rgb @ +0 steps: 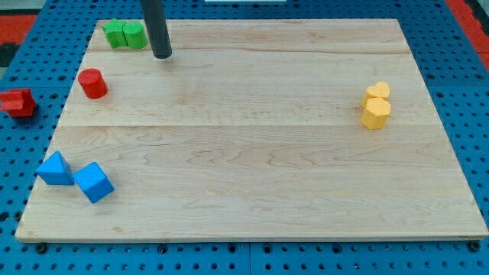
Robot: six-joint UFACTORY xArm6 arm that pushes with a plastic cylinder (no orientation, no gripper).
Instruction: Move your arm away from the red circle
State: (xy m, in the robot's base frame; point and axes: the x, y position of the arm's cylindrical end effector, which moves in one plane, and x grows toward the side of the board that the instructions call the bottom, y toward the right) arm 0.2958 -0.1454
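red circle [92, 82] lower-left of my tip [162, 56], apart

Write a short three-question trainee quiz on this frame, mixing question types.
1. True or false: my tip touches the red circle.
2. Which blocks lie nearest my tip? A) yellow pair B) green pair C) blue pair
3. Where is the second red block resting?

Key:
1. False; bare board separates them, the circle lying toward the view's lower left of the tip.
2. B; the green pair sits just to the tip's left, with the yellow pair far right and the blue pair at lower left.
3. Off the wooden board, on the blue pegboard.
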